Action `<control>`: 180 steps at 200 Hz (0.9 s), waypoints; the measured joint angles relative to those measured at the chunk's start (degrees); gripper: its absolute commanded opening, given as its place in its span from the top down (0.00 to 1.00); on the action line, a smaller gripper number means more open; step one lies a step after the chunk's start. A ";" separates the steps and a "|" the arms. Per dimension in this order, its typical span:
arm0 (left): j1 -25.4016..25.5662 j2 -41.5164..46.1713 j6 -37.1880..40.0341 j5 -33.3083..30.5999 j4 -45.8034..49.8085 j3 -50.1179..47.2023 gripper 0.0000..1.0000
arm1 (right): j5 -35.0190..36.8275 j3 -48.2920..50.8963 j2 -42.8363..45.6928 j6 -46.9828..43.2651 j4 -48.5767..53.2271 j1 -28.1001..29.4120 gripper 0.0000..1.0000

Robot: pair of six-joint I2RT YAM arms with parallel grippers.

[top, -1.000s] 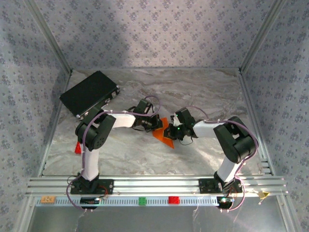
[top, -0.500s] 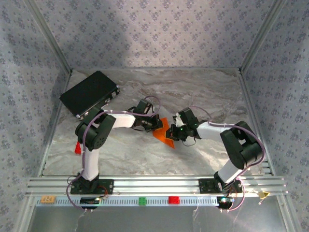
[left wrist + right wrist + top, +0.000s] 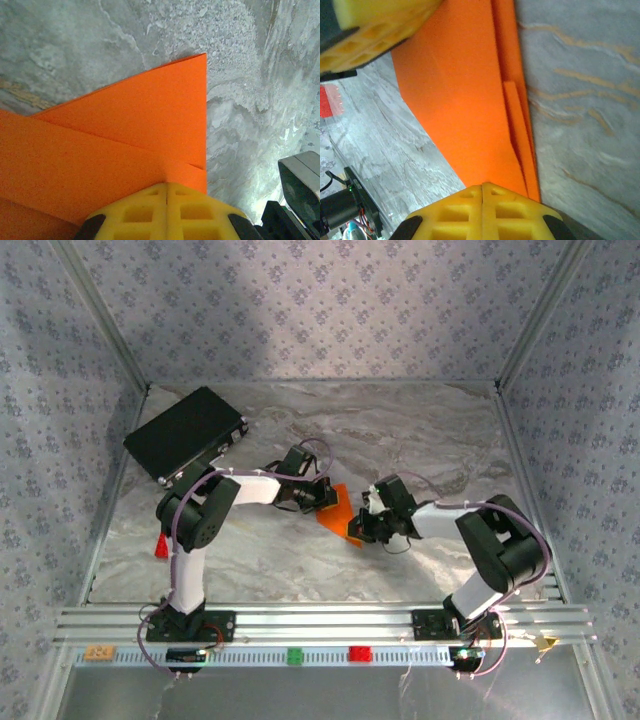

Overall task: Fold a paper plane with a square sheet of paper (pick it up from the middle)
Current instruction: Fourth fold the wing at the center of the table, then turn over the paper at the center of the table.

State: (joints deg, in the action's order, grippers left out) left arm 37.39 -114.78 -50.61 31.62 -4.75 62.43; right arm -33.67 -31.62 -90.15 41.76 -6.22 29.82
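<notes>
The left claw (image 3: 323, 502) is closed, its yellow fingers (image 3: 150, 215) pressed together with nothing visible between them, the tips down on the orange paper (image 3: 338, 508); the right claw (image 3: 359, 529) is closed too, its tips meeting the paper's opposite, nearer edge. From my seat the paper lies mid-table on the marble-patterned table (image 3: 430, 430), between the two claws, partly folded into overlapping flaps with a straight crease; I cannot tell whether either claw pinches a layer. The black case (image 3: 185, 432) sits well apart at the far left; the small red block (image 3: 161, 545) lies by the left edge.
</notes>
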 measured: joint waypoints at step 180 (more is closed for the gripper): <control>-0.17 0.02 -0.02 0.74 -1.49 -0.72 1.00 | 2.89 8.20 17.14 4.55 7.74 -1.64 0.70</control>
State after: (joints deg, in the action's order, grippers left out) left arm 37.21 -114.76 -50.63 32.36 -6.24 61.71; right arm -30.79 -23.42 -73.01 46.30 1.52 28.18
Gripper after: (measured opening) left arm 0.041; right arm 0.277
